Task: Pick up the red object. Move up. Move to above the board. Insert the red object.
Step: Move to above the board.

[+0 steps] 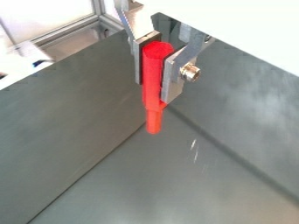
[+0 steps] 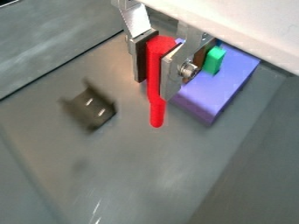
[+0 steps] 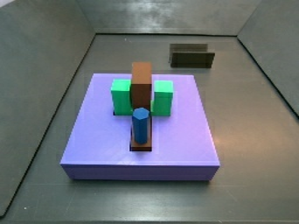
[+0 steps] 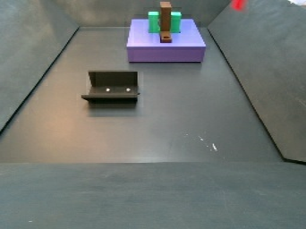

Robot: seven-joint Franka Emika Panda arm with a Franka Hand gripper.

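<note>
The end effector (image 1: 160,68) holds the red object (image 1: 155,86) up in the air, and the step now is to carry it over to the board (image 3: 176,140).

The red object hangs straight down between the fingers (image 2: 170,72), clamped near its top, with its low end free above the gray floor. In a wrist view the board (image 2: 216,92) sits right of middle, still off to one side, so the arm should slide across slowly and keep the red object upright. In a side view only a bit of red (image 4: 239,4) shows at the top edge. The board already carries a blue cylinder (image 3: 140,124), a brown block (image 3: 142,83) and green blocks (image 3: 121,96). I can see the hole. The table (image 4: 156,134) is flat, dark and a little shiny, with gray walls around it, and the fixture (image 4: 111,87) stands left of middle.
</note>
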